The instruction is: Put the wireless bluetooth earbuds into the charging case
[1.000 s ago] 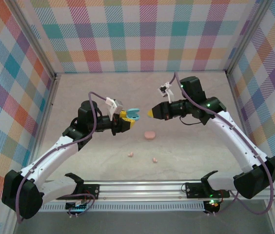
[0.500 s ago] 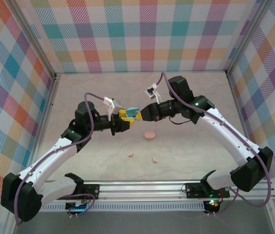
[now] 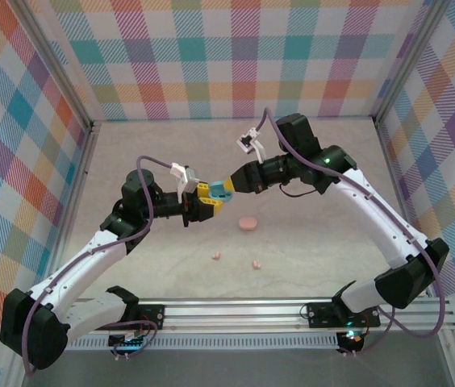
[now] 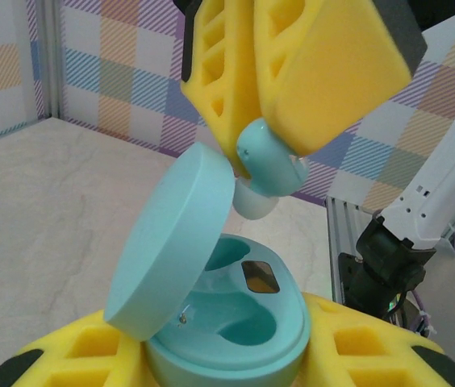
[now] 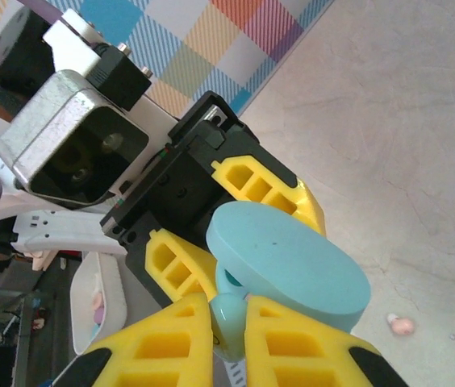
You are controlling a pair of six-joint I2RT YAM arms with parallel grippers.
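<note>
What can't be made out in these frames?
- Right wrist: blue case lid covers its wells; blue earbud mostly hidden between right claw fingers.
- Left wrist: lid hides part of one well; left claw cut off by bottom edge.
- Top external: pink case too small to tell open or shut; earbud too small to separate from the blue case.

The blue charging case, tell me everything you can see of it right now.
The blue charging case is a round, smooth, plastic-looking shell, clamped at its base in the left tool. Its hinged lid is open and tilted back. Inside are two moulded wells, both empty, with a dark rectangular patch between them. The right tool holds a blue earbud just above the opening, close to the lid's rim.
</note>
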